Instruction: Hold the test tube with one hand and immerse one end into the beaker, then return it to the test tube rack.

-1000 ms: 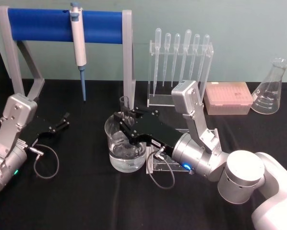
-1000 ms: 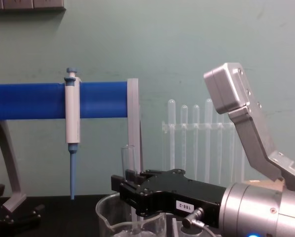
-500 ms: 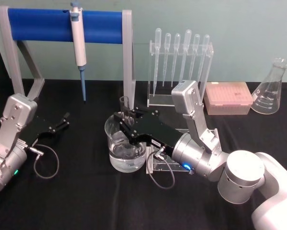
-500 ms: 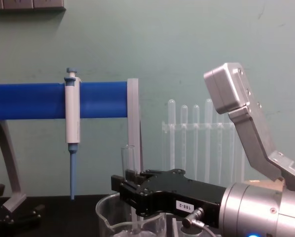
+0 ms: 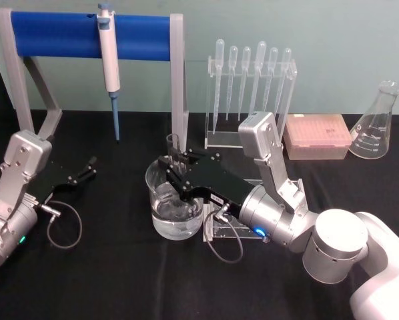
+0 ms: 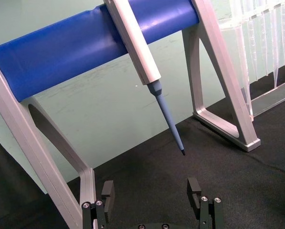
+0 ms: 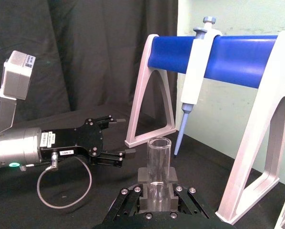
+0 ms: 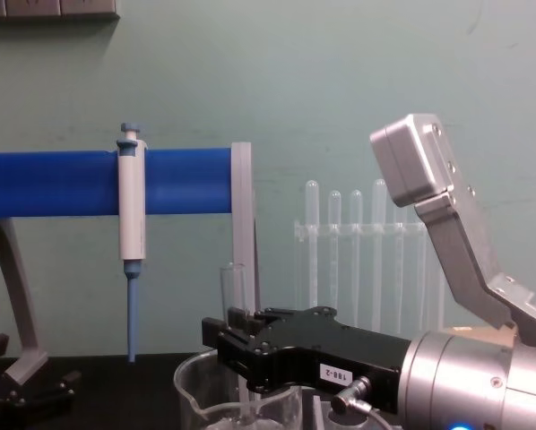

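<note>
- My right gripper (image 5: 176, 175) pinches the tube (image 5: 174, 148) upright, lower end inside the beaker (image 5: 161, 223).
- My left gripper (image 5: 85, 171) sits parked at the left, fingers spread wide.

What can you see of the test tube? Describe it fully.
The test tube is clear glass, open-topped, empty in its visible upper part, standing upright. The right gripper is shut on it partway down, holding it over the beaker, its lower end reaching down inside. Whether the tip meets the liquid cannot be told.
</note>
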